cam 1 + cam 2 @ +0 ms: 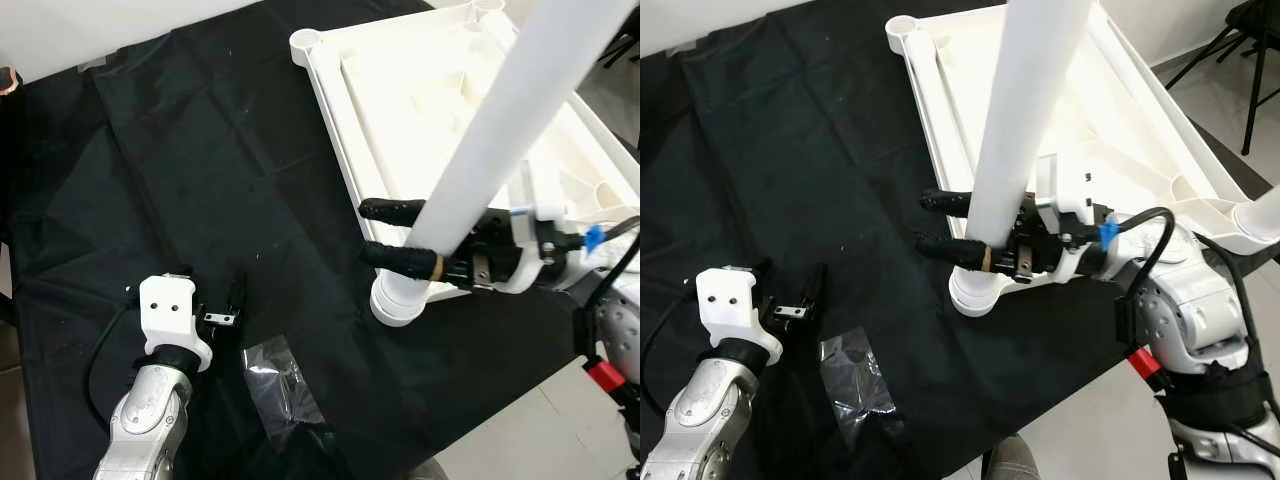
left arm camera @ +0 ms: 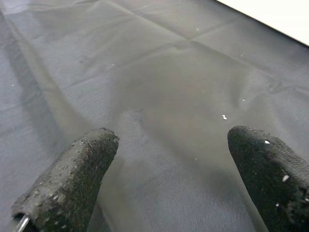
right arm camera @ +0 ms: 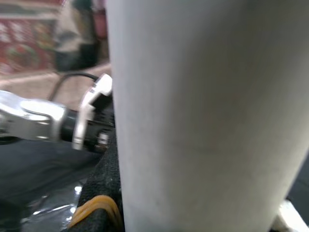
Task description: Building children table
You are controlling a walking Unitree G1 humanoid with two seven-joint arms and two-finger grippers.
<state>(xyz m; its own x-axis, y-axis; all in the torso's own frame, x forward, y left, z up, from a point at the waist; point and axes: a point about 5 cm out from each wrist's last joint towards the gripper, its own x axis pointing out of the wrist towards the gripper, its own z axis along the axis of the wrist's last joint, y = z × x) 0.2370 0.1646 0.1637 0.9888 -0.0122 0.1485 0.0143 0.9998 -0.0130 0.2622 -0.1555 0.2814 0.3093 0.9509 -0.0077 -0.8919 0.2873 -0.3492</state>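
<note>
A white plastic tabletop [image 1: 400,90] lies upside down on a black cloth [image 1: 200,180]. A long white table leg [image 1: 500,140] stands tilted in the corner socket [image 1: 397,303] nearest me. My right gripper [image 1: 400,235] is shut on the table leg just above that socket, one black finger on each side; the leg [image 3: 203,116] looms close in the right wrist view. My left gripper [image 1: 225,300] hovers low over the cloth at the lower left, open, with nothing between its fingers [image 2: 72,179].
A crumpled clear plastic bag [image 1: 280,385] lies on the cloth just right of my left arm. Another empty corner socket [image 1: 305,42] sits at the tabletop's far corner. Tiled floor [image 1: 540,430] lies beyond the cloth's near right edge. Black stand legs [image 1: 1250,60] rise at far right.
</note>
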